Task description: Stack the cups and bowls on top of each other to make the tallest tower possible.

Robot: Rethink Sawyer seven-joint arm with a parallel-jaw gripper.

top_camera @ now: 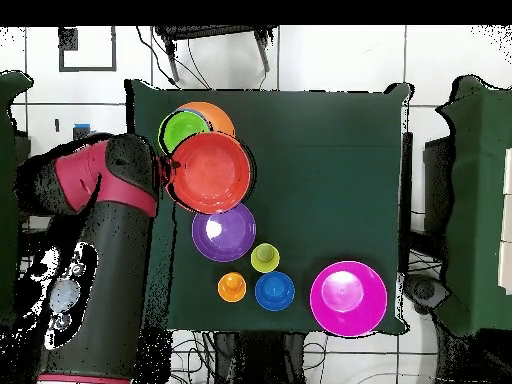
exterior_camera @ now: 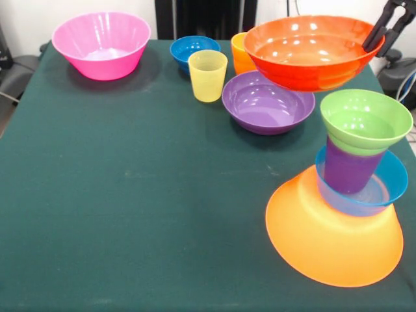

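**Tower four pieces up, orange-red bowl in the air**

I see the tower at the tabletop's edge: inverted yellow-orange bowl, light blue bowl, purple cup, green bowl on top. End effector is clamped on the rim of the orange-red bowl, held aloft near the tower. My read: about half done. Still loose: purple bowl, yellow cup, orange cup, dark blue bowl, pink bowl. No readable labels or writing.
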